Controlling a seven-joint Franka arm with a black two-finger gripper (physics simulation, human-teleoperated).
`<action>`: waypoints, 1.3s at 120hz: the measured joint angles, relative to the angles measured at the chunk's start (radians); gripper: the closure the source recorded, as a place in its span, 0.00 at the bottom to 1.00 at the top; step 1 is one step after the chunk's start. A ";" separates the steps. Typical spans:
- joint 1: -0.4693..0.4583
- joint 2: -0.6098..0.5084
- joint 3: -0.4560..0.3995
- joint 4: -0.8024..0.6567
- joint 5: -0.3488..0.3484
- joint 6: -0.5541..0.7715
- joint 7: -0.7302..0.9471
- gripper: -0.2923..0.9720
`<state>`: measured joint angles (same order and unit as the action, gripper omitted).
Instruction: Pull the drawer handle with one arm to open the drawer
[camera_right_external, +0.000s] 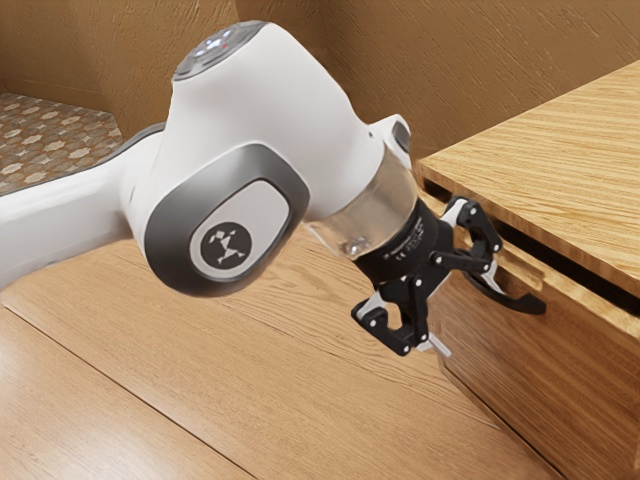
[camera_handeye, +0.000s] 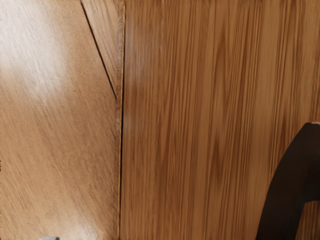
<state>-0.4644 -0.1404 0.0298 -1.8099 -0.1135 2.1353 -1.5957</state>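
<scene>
The black two-finger claw (camera_right_external: 468, 316) is spread wide and grips nothing. Its fingers sit one above the other against the front face of the desk (camera_right_external: 560, 160), just under the front edge of the top. The upper finger reaches the near end of the drawer handle (camera_right_external: 520, 297), though I cannot tell if it touches. The lower finger hangs well clear, in front of the drawer (camera_right_external: 545, 385) face. The hand seems tilted this way so one finger can hook behind the bar and pull it.

The handle is a slim black bow standing off the drawer near its upper edge. From the wrist it reads as a dark, smooth arc (camera_handeye: 287, 195) across the drawer's straight, honey-coloured grain (camera_handeye: 210, 120). A dark slot runs between the top slab and the drawer's pale upper edge, so I judge the drawer barely out (if at all), with most of the pull left to do. The floor (camera_right_external: 200, 400) is patterned tile, and the arm (camera_right_external: 250, 150) is a glossy white shell with grey insets.
</scene>
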 joint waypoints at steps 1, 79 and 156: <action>0.000 -0.003 0.000 -0.002 0.000 0.000 0.000 0.38; 0.016 -0.229 -0.031 -0.227 -0.002 -0.002 0.020 0.40; 0.092 -0.501 -0.105 -0.436 -0.002 -0.018 0.022 0.40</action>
<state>-0.3727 -0.6415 -0.0748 -2.2459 -0.1152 2.1176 -1.5734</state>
